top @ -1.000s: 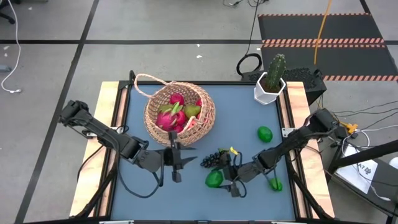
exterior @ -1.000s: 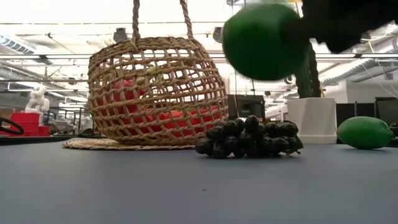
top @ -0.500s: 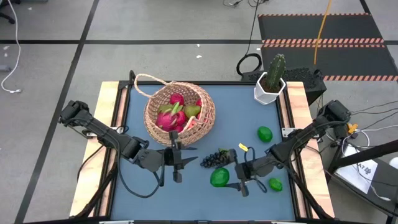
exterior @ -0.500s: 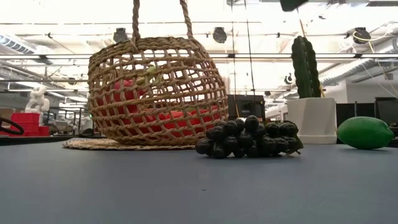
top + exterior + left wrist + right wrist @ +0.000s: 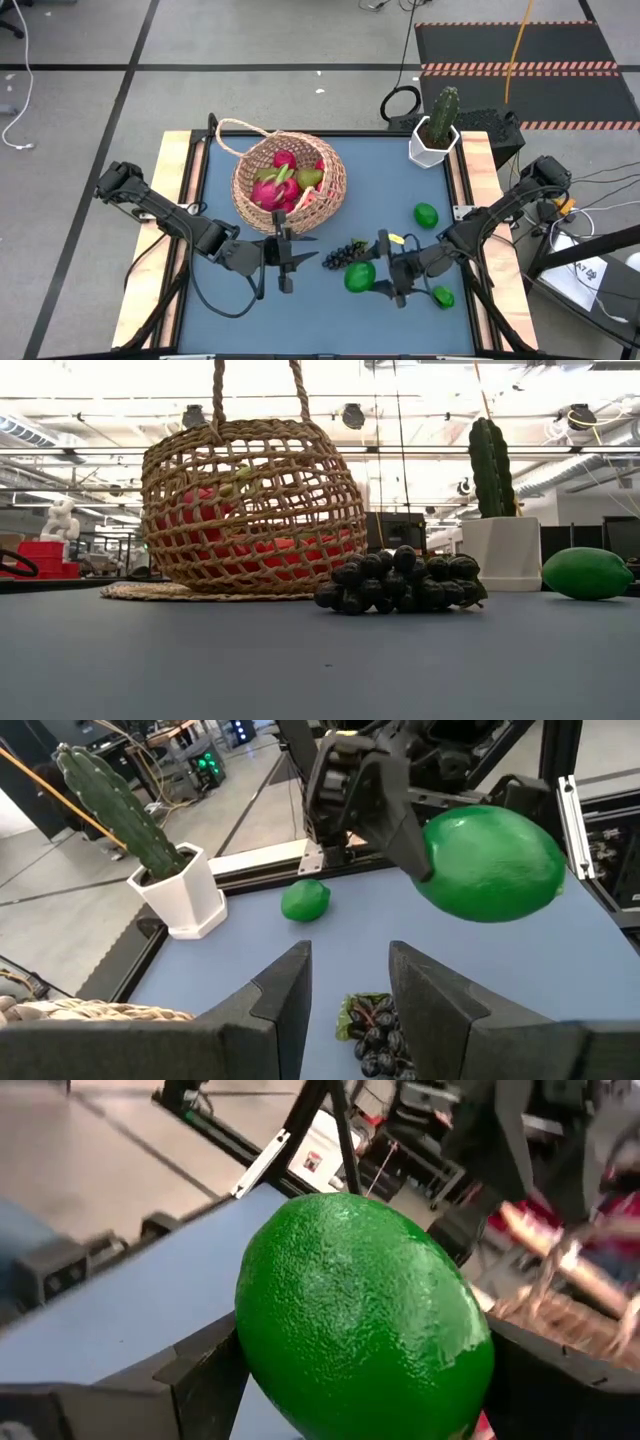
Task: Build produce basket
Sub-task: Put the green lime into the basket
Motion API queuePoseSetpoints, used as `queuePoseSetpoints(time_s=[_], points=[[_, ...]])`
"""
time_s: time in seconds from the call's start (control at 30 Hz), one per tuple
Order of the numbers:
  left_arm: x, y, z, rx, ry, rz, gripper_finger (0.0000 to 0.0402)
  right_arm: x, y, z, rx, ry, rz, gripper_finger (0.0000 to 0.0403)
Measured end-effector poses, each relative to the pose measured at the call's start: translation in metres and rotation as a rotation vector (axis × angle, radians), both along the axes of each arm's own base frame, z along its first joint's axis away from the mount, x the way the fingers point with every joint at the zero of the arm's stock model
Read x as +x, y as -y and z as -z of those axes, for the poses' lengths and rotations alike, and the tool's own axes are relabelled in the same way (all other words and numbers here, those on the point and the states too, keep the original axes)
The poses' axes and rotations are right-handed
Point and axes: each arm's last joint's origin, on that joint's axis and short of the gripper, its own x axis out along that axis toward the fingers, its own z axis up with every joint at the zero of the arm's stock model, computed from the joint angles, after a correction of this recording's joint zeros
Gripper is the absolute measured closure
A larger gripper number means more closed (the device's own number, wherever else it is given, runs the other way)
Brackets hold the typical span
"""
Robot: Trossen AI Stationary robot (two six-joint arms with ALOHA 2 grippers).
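the right pincer (image 5: 372,277) is clamped on a green lime (image 5: 359,277), held above the worktop (image 5: 390,190) just beside the dark grape bunch (image 5: 346,254), near the front edge. the left pincer (image 5: 283,252) hangs with its fingers (image 5: 285,990) apart, just in front of the basket (image 5: 290,180). the basket sits toward the worktop's far left, holding red, pink and yellow-green fruit. a second lime (image 5: 426,215) lies near the right edge, a third (image 5: 442,296) by the front right corner, and a cactus pot (image 5: 434,140) stands in the far right corner.

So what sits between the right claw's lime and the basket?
In the high view, the grape bunch lies on the mat between the lime held by the right claw and the basket. The left claw waits just beside that stretch.
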Motion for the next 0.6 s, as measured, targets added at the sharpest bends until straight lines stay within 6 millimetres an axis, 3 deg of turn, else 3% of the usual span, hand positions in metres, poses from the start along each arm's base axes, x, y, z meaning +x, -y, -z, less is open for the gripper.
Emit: queuePoseSetpoints(time_s=[0.3, 0.6], points=[[0.0002, 0.0001, -0.0006, -0.004, 0.006, 0.000, 0.0263, 0.0005, -0.0001, -0.0018, -0.327, 0.083, -0.081, 0.0083], [0.0002, 0.0001, -0.0006, -0.007, 0.007, -0.001, 0.0263, 0.0005, 0.0000, -0.0018, -0.539, 0.123, -0.131, 0.0083]])
